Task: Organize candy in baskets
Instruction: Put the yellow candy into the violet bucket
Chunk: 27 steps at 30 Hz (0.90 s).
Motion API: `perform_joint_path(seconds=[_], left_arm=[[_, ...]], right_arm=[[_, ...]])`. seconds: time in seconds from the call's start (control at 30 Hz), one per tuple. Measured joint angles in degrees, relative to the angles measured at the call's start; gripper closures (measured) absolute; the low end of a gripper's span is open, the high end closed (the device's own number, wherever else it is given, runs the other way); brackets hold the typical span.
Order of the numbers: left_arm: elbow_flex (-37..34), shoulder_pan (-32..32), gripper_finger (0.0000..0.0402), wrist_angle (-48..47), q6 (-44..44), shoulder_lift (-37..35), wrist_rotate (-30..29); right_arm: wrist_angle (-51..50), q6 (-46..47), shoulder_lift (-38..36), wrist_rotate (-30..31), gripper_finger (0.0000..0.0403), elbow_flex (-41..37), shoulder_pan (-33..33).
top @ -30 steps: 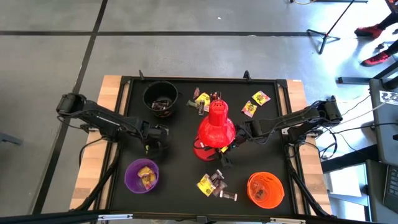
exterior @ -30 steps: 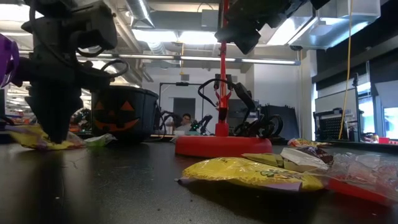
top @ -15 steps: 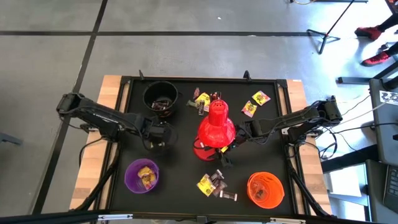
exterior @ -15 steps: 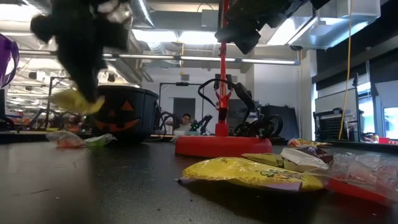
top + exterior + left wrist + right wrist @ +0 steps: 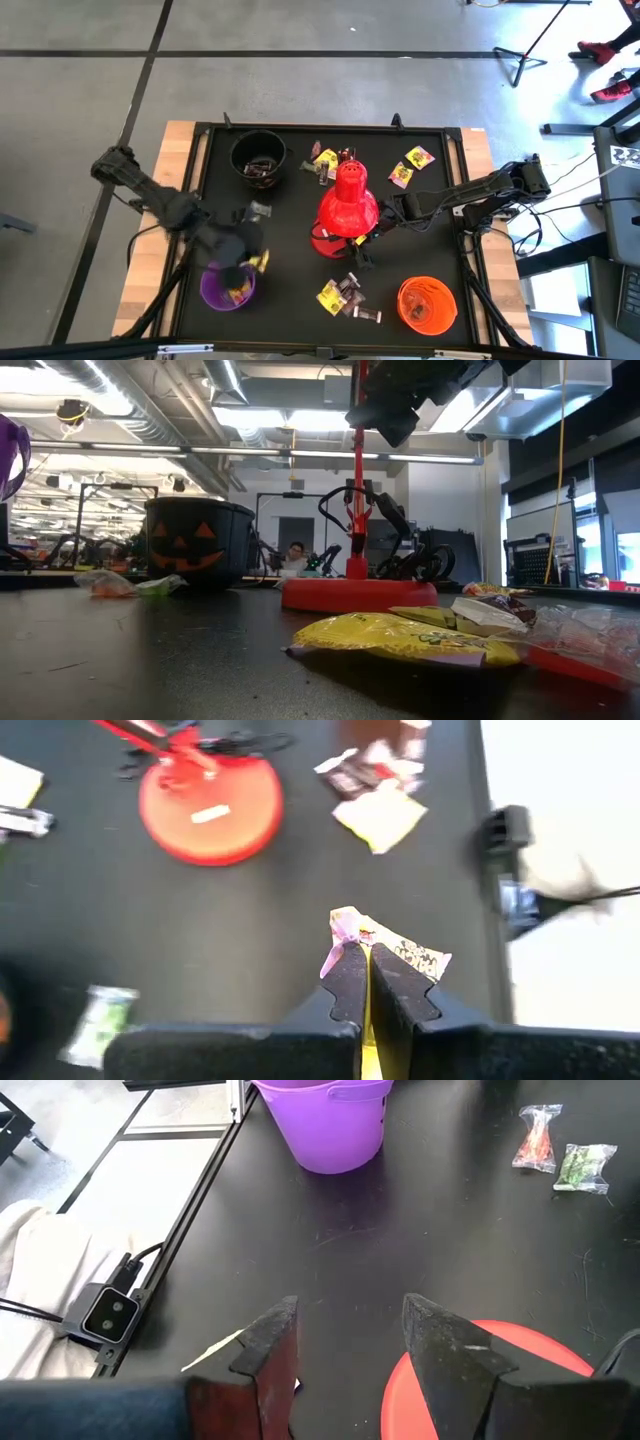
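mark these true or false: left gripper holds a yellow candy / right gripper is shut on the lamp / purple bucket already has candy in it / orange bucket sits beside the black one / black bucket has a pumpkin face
1. The left gripper holds a yellow candy. True.
2. The right gripper is shut on the lamp. False: its fingers stand apart with nothing between them, above the lamp's base.
3. The purple bucket already has candy in it. True.
4. The orange bucket sits beside the black bucket. False: they stand at opposite corners of the table.
5. The black bucket has a pumpkin face. True, it shows in the low view.
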Motion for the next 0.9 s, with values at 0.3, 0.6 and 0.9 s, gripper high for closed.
perform_joint_path(seconds=[0.3, 0.6, 0.9], left_arm=[[0.99, -13.65, 0.0401, -10.66, -26.57, 0.98, -1.22], [0.94, -18.53, 0.0389, -12.24, -34.43, 2.80, -4.61], [0.94, -17.89, 0.0315, -12.88, -34.21, 2.78, -6.31]], right_arm=[[0.02, 0.00, 0.00, 0.15, 0.0224, 0.00, 0.00], [0.07, 0.00, 0.00, 0.20, 0.0224, 0.00, 0.00], [0.07, -0.09, 0.00, 0.18, 0.0224, 0.00, 0.00]])
